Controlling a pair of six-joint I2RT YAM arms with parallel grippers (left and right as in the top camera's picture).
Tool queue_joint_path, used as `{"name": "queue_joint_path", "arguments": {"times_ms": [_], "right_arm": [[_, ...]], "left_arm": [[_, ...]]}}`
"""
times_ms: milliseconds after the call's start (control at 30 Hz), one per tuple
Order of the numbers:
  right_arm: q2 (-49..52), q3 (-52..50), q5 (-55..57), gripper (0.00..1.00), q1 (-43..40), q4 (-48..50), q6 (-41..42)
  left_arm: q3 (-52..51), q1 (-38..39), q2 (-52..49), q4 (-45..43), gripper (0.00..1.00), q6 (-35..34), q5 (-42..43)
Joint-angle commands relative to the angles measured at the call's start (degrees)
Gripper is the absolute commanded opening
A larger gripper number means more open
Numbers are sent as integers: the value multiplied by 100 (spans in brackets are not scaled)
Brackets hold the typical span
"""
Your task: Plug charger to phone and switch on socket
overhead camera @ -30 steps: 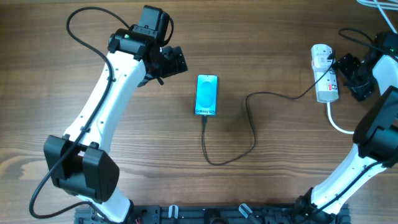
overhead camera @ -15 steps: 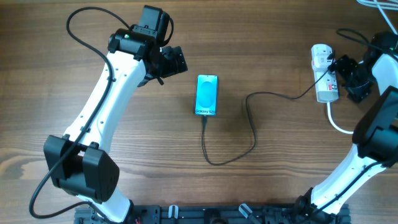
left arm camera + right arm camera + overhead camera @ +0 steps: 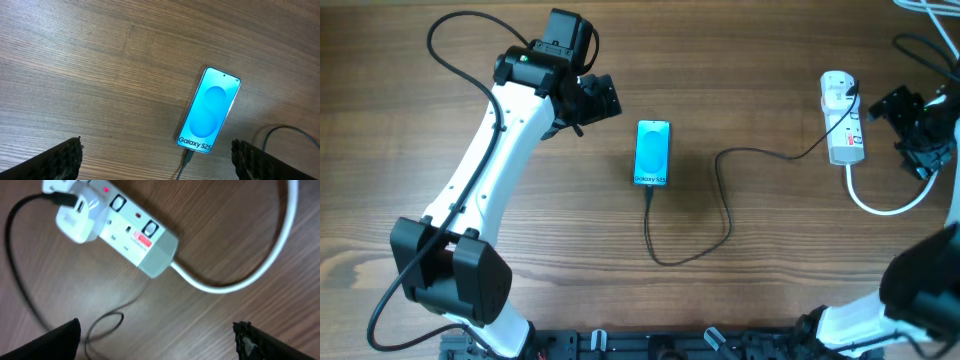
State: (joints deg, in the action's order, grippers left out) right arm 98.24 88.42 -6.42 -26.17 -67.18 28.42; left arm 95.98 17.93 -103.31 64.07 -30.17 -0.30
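Note:
The phone (image 3: pixel 653 152) lies flat mid-table with its cyan screen up; it also shows in the left wrist view (image 3: pixel 209 116). The thin black charger cable (image 3: pixel 722 205) is plugged into the phone's bottom edge, loops right and runs to a white adapter in the socket (image 3: pixel 843 117). In the right wrist view the socket (image 3: pixel 135 237) shows a lit red lamp near the adapter. My left gripper (image 3: pixel 603 98) is open and empty, left of the phone (image 3: pixel 156 162). My right gripper (image 3: pixel 917 128) is open and empty, right of the socket (image 3: pixel 160 340).
The socket's thick white cord (image 3: pixel 880 205) curves out from its near end toward the right arm (image 3: pixel 240 282). Wooden table all round. The arm bases (image 3: pixel 650 345) stand along the front edge. Robot cables hang at the far right corner (image 3: pixel 930 20).
My right gripper has drawn back to the right, away from the socket. The left arm, phone and charger cable have not moved.

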Motion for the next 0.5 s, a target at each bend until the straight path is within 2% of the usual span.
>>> {"name": "queue_joint_path", "arguments": {"times_ms": [0, 167, 300, 367, 467], "right_arm": [[-857, -608, -13, 99, 138, 31, 26], [-3012, -2507, -901, 100, 256, 680, 7], [-4924, -3582, -1064, 100, 256, 671, 13], [-5733, -3827, -1064, 100, 256, 518, 55], [-6516, -3834, -1060, 100, 256, 57, 901]], "left_arm": [[-39, -7, -72, -15, 100, -72, 26], [-39, -7, -72, -15, 100, -72, 26], [-39, -7, -72, -15, 100, -74, 26], [-39, -7, -72, -15, 100, -72, 26], [-39, -4, -72, -15, 100, -72, 26]]}}
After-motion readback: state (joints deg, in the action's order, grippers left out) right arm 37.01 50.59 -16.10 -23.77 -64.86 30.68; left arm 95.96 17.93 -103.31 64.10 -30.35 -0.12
